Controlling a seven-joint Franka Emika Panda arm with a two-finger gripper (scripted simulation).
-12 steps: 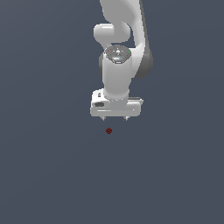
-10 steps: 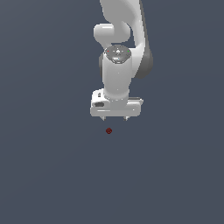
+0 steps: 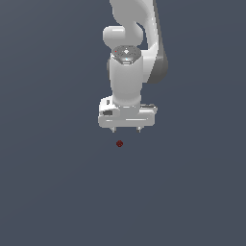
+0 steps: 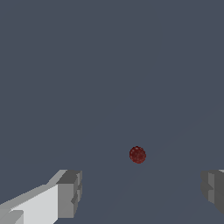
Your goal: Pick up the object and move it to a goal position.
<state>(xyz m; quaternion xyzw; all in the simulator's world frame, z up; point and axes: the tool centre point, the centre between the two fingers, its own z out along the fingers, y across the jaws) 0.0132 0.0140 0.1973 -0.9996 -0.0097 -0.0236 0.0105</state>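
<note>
The gripper (image 3: 127, 129) hangs wide open and empty above the ball (image 3: 119, 143), which lies on the grey surface (image 3: 57, 182), far from any edge. The ball is tiny and round; I judge a slightly off-centre descent could nudge it rolling, or the fingers (image 4: 70, 192) could close on nothing

My arm (image 3: 132, 43) runs off the ext. view's top edge. In wrist view, both my fingers (image 4: 65, 194) are cut by the frame edge. Red object (image 3: 119, 143) is too small in ext. view to tell texture.

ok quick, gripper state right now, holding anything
Gripper: open, holding nothing; the jaws stand wide apart and the small red ball lies free, untouched.
</note>
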